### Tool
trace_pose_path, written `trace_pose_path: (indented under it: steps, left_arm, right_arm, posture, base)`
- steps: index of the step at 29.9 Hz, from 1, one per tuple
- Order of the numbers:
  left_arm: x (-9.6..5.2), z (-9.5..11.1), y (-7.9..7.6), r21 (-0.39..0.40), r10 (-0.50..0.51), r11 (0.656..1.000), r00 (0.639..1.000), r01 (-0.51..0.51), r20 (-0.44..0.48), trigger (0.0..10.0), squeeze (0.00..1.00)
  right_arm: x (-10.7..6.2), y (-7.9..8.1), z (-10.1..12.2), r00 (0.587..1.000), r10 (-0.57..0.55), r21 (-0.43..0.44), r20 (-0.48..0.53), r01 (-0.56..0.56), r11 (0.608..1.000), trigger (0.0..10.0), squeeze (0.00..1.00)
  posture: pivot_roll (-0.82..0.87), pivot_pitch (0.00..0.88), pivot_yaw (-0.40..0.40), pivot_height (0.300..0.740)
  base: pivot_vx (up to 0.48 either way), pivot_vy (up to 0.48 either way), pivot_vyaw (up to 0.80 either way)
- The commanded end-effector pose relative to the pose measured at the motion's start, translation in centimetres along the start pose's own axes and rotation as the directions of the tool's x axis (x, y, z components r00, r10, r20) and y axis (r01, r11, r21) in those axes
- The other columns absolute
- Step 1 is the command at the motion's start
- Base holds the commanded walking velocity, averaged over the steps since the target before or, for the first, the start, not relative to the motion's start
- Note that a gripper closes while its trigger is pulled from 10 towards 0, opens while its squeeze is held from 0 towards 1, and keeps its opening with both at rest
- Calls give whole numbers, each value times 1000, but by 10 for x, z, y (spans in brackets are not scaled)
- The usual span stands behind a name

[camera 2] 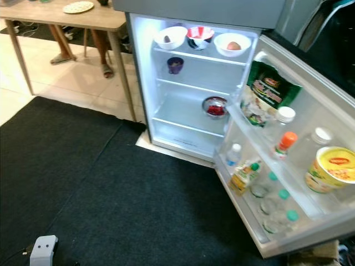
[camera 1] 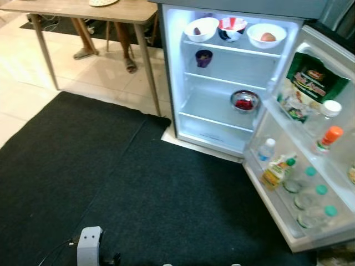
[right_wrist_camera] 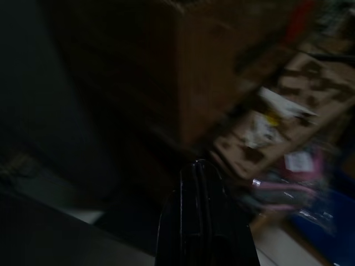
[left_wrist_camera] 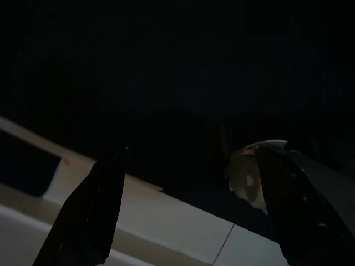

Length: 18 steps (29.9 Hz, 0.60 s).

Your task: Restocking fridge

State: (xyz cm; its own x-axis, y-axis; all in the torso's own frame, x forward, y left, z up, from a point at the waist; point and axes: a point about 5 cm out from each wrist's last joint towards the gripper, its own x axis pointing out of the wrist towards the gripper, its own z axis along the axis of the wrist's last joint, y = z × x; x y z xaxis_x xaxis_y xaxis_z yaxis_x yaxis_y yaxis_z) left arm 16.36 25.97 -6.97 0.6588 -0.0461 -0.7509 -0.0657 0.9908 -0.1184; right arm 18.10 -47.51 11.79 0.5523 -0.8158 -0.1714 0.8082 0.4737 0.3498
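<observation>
The fridge (camera 1: 222, 105) stands open ahead of me, just past the far edge of the black mat (camera 1: 111, 188), its inside lit white. Along the top shelf, left to right, sit a white bowl (camera 1: 201, 29) with something dark in it, a red-and-white bowl (camera 1: 231, 27), and a white bowl with a reddish fruit (camera 1: 266, 35). A small purple cup (camera 1: 203, 57) stands at the left end of the second shelf, and a steel bowl of red food (camera 1: 244, 101) sits at the right edge of the third shelf.

The door (camera 1: 310, 166) swings out to my right. Its upper rack holds a green food packet (camera 1: 308, 83), a white-capped bottle (camera 1: 327, 113) and an orange-capped bottle (camera 1: 328, 138); the lower rack holds a small water bottle (camera 1: 267, 149), a yellow bottle (camera 1: 277, 172) and green-capped bottles (camera 1: 310, 191).

My right eye also takes in a yellow tub (camera 2: 331, 169) at the door's far end. To the left, a wooden surface (camera 1: 83, 11) stands on the tile floor, with a person's sandalled feet (camera 1: 105, 58) beneath it.

My left tool (left_wrist_camera: 183, 210) hangs over floor tile in deep shade, fingers (left_wrist_camera: 89, 210) spread wide apart, gripping nothing. My right tool (right_wrist_camera: 202, 221) hangs with its fingers pressed together and nothing between them, before blurred cardboard boxes (right_wrist_camera: 260, 122).
</observation>
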Motion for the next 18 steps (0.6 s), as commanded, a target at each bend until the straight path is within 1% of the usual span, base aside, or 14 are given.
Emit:
trace_pose_path:
  steps: [1,4,5,6,7,8,9,12,13,14,15,16,17,18]
  left_arm:
    - [-4,-15,-1,-28,5,1000,999,-6,-35,10000,0]
    - [-6,-25,-4,-26,-6,1000,998,5,-67,10000,0]
    - [-6,-25,-4,-26,-6,1000,998,5,-67,10000,0]
    - [-6,-27,-5,-24,-10,1000,997,8,-74,10000,0]
    - [-6,-27,-5,-24,-10,1000,997,8,-74,10000,0]
    - [-6,-29,-6,-23,-12,1000,997,11,-79,10000,0]
    - [-6,-29,-6,-23,-12,1000,997,11,-79,10000,0]
    - [-7,-32,-7,-18,-18,1000,995,16,-98,10000,0]
    - [-7,-32,-7,-18,-18,1000,995,16,-98,10000,0]
    - [-7,-33,-7,-16,-19,1000,994,17,-103,10000,0]
    - [-7,-33,-7,-16,-19,1000,994,17,-103,10000,0]
    - [-7,-34,-8,-14,-20,1000,994,19,-109,10000,0]
    - [-6,-34,-9,-14,-21,1000,994,19,-110,10000,0]
    - [-6,-34,-10,-15,-22,1000,994,21,-110,10000,0]
  right_arm:
    - [3,18,8,991,129,19,30,-129,991,10000,0]
    - [1,32,5,941,337,53,12,-338,940,10000,0]
    - [1,32,5,941,337,53,12,-338,940,10000,0]
    - [0,35,5,917,398,64,9,-398,915,10000,0]
    - [0,35,5,917,398,64,9,-398,915,10000,0]
    - [-2,37,5,891,455,62,3,-454,889,10000,0]
    - [-2,37,5,891,455,62,3,-454,889,10000,0]
    - [-9,45,1,763,646,78,-39,-642,763,10000,0]
    - [-9,45,1,763,646,78,-39,-642,763,10000,0]
    - [-11,48,-1,717,694,83,-57,-690,719,10000,0]
    - [-11,48,-1,717,694,83,-57,-690,719,10000,0]
    - [-21,57,-14,571,809,105,-143,-804,586,10000,0]
    - [-25,59,-20,511,841,120,-176,-837,534,10000,0]
    - [-33,65,-32,410,880,150,-239,-880,451,10000,0]
  posture:
    - [-87,218,49,740]
    - [-97,218,50,740]
    - [-97,218,50,740]
    - [-99,219,48,740]
    - [-99,219,48,740]
    - [-105,217,49,740]
    - [-105,217,49,740]
    - [-121,213,48,740]
    - [-121,213,48,740]
    - [-126,211,46,740]
    - [-126,211,46,740]
    - [-131,207,40,740]
    - [-131,207,40,740]
    - [-135,205,33,740]
  base:
    - [0,0,0]
    - [0,0,0]
    - [0,0,0]
    - [0,0,0]
    - [0,0,0]
    - [0,0,0]
    - [0,0,0]
    - [0,0,0]
    - [0,0,0]
    - [0,0,0]
    - [0,0,0]
    - [0,0,0]
    - [0,0,0]
    - [0,0,0]
